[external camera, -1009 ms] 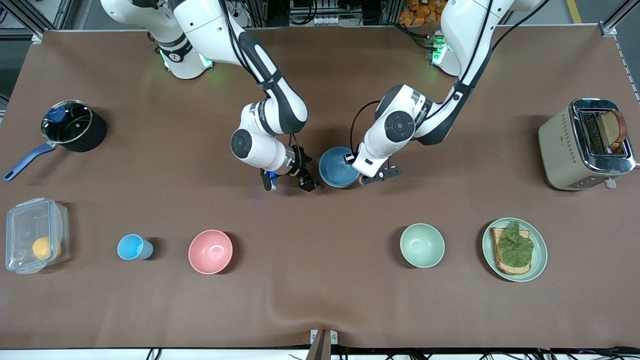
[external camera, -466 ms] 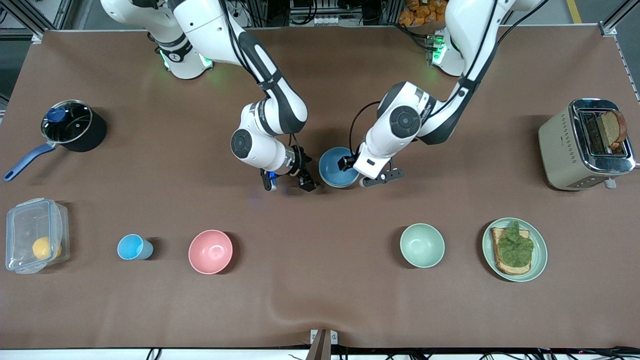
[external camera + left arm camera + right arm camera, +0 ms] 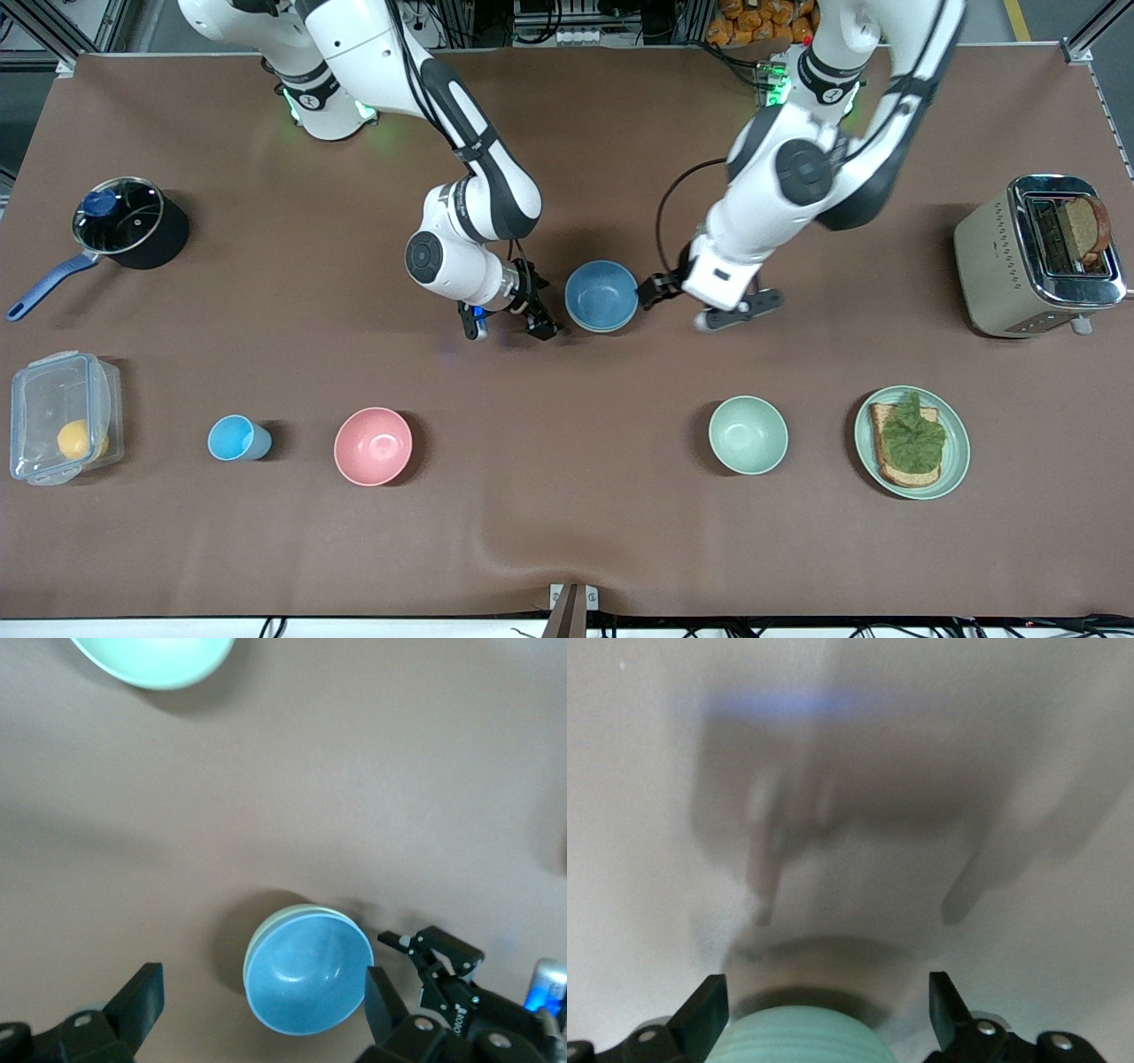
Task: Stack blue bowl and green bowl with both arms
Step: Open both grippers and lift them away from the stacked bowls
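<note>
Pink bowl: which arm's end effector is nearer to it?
Right. The right end effector is beside the blue bowl, on its side toward the pink bowl. The left end effector is over the table on the blue bowl's side toward the left arm's end.

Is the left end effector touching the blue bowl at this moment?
Apart. In the left wrist view the blue bowl sits nested in the green bowl, with bare table showing between it and the open left end effector.
</note>
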Robot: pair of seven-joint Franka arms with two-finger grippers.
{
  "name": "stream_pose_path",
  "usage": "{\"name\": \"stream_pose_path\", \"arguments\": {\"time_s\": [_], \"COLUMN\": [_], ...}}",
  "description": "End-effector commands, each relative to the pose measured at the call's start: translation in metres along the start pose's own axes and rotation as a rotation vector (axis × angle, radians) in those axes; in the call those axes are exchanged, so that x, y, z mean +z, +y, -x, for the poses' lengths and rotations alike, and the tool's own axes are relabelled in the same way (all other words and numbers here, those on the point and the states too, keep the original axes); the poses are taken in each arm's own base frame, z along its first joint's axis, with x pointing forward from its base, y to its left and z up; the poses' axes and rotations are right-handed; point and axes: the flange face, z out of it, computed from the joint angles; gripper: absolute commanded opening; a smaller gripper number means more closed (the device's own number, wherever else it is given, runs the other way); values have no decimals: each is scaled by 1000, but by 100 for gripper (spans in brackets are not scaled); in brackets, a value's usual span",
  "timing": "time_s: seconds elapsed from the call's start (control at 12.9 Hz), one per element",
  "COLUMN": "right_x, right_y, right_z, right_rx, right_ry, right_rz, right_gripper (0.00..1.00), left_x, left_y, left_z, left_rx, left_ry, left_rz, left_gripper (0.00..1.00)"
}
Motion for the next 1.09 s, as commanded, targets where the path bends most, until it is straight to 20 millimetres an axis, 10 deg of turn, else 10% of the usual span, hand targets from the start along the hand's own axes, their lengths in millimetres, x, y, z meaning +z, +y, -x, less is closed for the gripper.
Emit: {"name": "stream_pose_path", "arguments": {"time_s": [0.0, 0.62, 1.01], "right_x": [-34, -79, -161], "right_y": [0, 8, 12], "right_z": [-17, -46, -91], "right_rx": [-19, -96, -130], "right_ry": [-5, 69, 159], "right_rz": [78, 260, 380], "right_gripper": [100, 100, 100], "left_x": [-56, -196, -241], "left_y": [-15, -74, -101], "left_z": [-11, -71, -89], "left_rx": [26, 117, 78], "left_ry": [80, 126, 140], "left_rz": [-66, -157, -173], "left_gripper": [100, 100, 100]}}
